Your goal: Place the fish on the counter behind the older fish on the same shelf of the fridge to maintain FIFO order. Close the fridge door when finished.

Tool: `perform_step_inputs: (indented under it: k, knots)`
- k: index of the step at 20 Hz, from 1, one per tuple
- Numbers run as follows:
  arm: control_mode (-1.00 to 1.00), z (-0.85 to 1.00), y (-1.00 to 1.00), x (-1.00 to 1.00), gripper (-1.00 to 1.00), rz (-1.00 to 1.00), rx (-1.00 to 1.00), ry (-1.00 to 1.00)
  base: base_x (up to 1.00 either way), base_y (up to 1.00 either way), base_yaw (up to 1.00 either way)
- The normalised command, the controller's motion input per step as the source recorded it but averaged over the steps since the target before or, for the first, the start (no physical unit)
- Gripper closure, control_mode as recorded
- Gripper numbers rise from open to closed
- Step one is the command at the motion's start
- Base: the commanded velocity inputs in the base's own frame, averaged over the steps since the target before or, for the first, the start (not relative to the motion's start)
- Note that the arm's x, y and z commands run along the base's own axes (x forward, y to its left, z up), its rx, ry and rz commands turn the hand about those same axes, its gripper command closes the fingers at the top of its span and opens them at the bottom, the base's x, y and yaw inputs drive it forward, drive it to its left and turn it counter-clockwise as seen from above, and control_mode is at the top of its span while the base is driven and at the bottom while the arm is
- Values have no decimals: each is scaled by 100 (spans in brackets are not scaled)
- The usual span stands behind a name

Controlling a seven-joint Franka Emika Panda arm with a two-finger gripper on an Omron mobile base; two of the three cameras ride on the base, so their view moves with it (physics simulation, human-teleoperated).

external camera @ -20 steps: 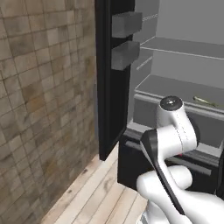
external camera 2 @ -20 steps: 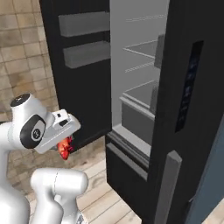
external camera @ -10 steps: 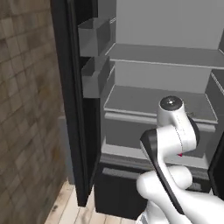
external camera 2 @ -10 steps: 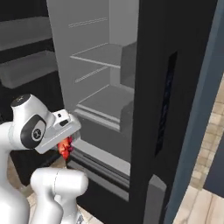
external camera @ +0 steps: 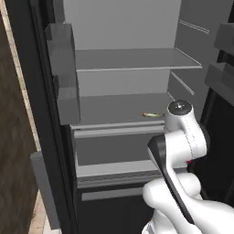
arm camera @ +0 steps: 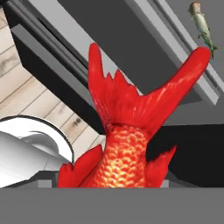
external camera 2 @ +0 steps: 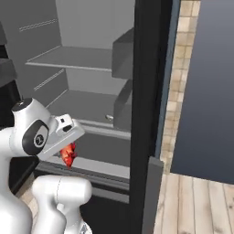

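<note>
Gripper (external camera 2: pixel 68 147) clamped on the fish (arm camera: pixel 131 131), the red-orange body hanging beneath the hand with its forked tail fanned toward twelve o'clock in the hand view. Ahead stands the fridge (external camera: pixel 123 59) with the fridge door (external camera: pixel 27 114) swung wide. On the shelf (external camera: pixel 114 109) lies the older fish (external camera: pixel 152 114), pale and slim, at about one o'clock from the held fish in the hand view, well apart.

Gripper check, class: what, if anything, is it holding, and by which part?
The gripper holds the red fish, gripped low on its body near the head end, with the forked tail pointing away from the hand.
</note>
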Motion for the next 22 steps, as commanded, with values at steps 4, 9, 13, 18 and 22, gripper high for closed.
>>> perform_step_inputs:
  k: [4,9,13,18,22]
  knots:
    - [100,0,0,0,100,0,0,0,50,34,-34]
    - [100,0,0,0,100,0,0,0,51,46,-18]
    - [100,0,0,0,100,0,0,0,54,11,0]
    - [100,0,0,0,100,0,0,0,41,17,17]
    - [100,0,0,0,100,0,0,0,60,15,18]
